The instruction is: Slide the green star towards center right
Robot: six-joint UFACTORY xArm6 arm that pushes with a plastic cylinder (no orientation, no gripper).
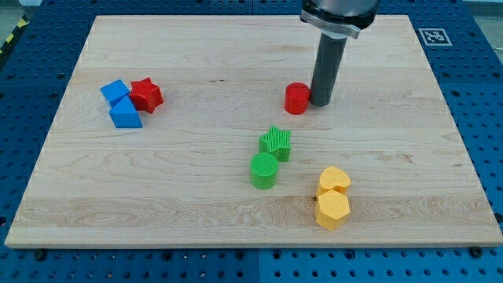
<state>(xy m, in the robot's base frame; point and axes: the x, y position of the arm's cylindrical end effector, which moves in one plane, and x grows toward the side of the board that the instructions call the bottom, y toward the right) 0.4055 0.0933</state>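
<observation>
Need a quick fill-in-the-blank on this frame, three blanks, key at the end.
1. My tip stands just to the view's right of the red ____.
2. The green star touches the green ____ below it.
3. The red star sits beside two ____ blocks.
Missing words: cylinder; cylinder; blue

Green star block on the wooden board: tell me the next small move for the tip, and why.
Probably bring my tip down the view to the left side of the green star block. The tip now stands above the star, right beside the red cylinder block, so it cannot yet push the star rightward. Keep clear of the green cylinder block.
</observation>
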